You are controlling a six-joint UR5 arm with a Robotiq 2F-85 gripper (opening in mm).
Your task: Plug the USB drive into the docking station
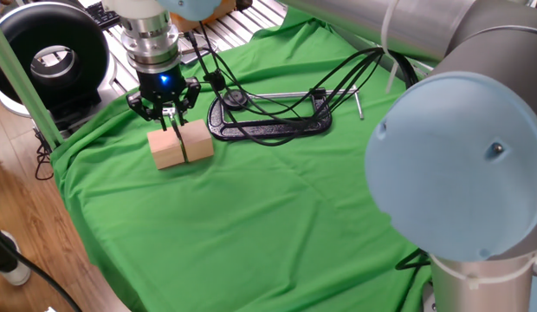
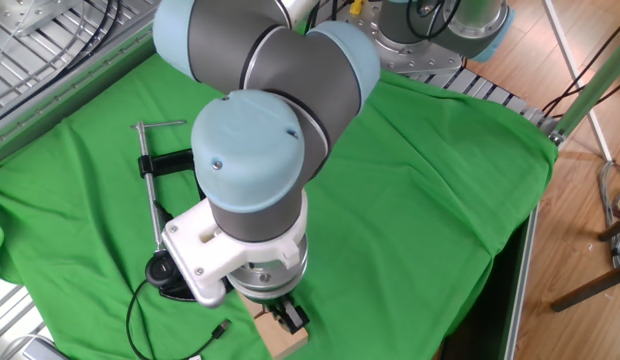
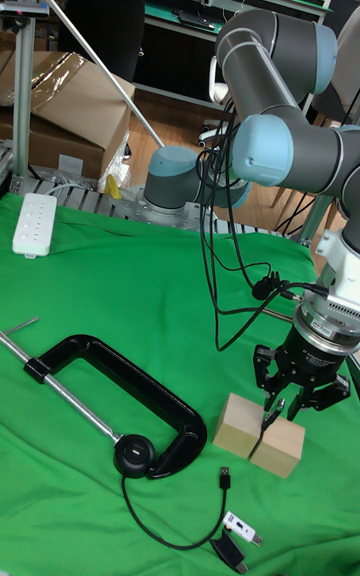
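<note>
One fixed view looks down from behind the arm's base; the other looks steeply down from the opposite side; the tall view faces the arm, low and near. All share the clamp (image 1: 268, 117) and blocks (image 3: 262, 434).

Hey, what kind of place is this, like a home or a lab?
Probably a robotics lab or workshop: a robot arm on a metal-framed table under a green cloth, with cardboard boxes and loose cables around.

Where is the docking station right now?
In the tall fixed view, the docking station sits on the green cloth at lower left, inside the jaw end of the black C-clamp, left of the two wooden blocks.
</note>
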